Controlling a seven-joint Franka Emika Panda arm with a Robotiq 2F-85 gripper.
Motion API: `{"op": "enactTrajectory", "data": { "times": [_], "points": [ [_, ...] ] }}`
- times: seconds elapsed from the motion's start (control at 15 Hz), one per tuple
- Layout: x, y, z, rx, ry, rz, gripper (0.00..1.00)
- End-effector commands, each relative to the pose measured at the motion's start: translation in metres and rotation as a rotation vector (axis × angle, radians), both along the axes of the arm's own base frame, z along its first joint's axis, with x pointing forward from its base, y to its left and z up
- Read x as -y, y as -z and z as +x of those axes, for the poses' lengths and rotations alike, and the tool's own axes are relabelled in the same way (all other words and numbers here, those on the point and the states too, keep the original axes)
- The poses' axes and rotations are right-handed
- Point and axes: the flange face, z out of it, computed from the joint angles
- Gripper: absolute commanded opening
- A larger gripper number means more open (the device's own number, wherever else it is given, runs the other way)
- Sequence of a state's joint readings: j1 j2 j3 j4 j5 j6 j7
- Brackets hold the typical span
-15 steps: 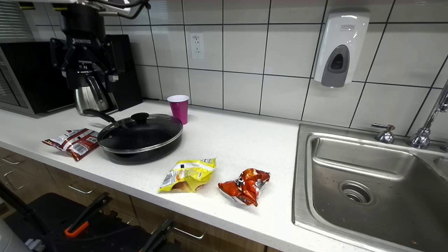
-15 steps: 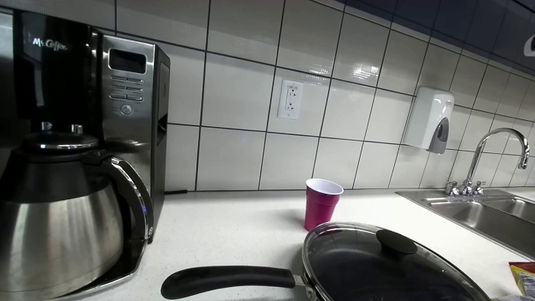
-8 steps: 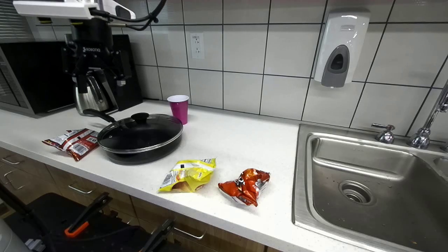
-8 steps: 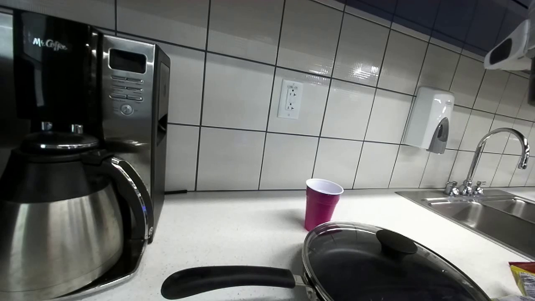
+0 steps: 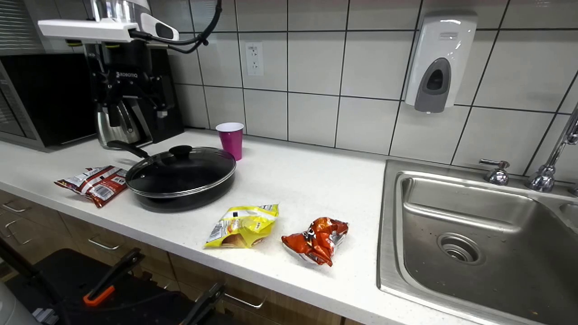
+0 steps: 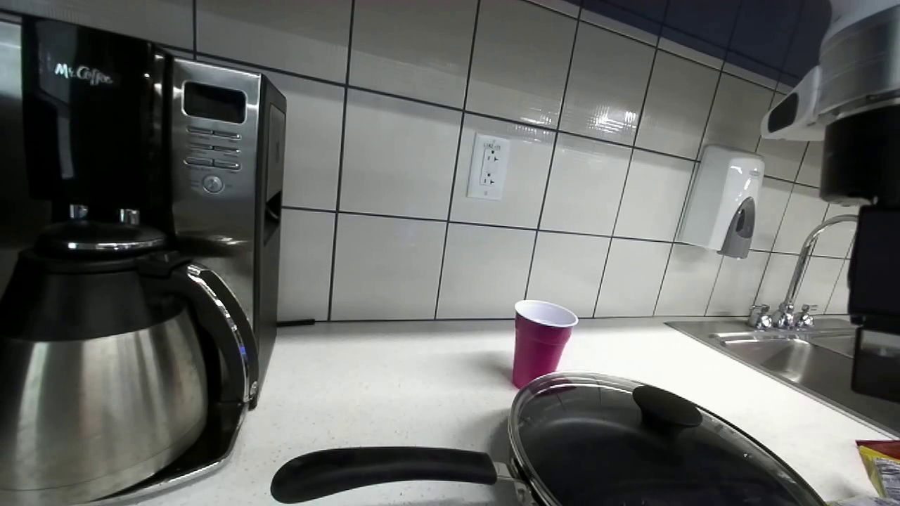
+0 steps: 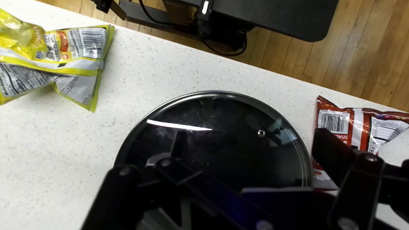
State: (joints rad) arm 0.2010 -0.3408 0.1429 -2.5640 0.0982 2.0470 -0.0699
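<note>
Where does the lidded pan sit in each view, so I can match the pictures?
In an exterior view: lidded pan left of centre.
In an exterior view: lidded pan at lower right, cut off by the bottom edge.
Wrist view: lidded pan near the middle, lower part hidden.
Shared landmark: yellow snack bag.

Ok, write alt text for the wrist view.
An open gripper above a lidded pan on a white counter. A yellow bag lies at picture left, a red bag at right; wood floor shows at the top.
</note>
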Motion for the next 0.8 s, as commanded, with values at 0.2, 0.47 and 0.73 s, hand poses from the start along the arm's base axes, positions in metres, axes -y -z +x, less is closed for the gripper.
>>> {"op": "enactTrajectory", "data": {
  "times": [0.2, 0.47, 0.73],
  "points": [
    [-0.017, 0.022, 0.022, -0.015, -0.017, 0.000, 1.00],
    [-0.021, 0.035, 0.034, -0.014, -0.009, -0.011, 1.00],
    [-0.024, 0.049, 0.044, -0.015, 0.007, -0.019, 1.00]
  ]
}}
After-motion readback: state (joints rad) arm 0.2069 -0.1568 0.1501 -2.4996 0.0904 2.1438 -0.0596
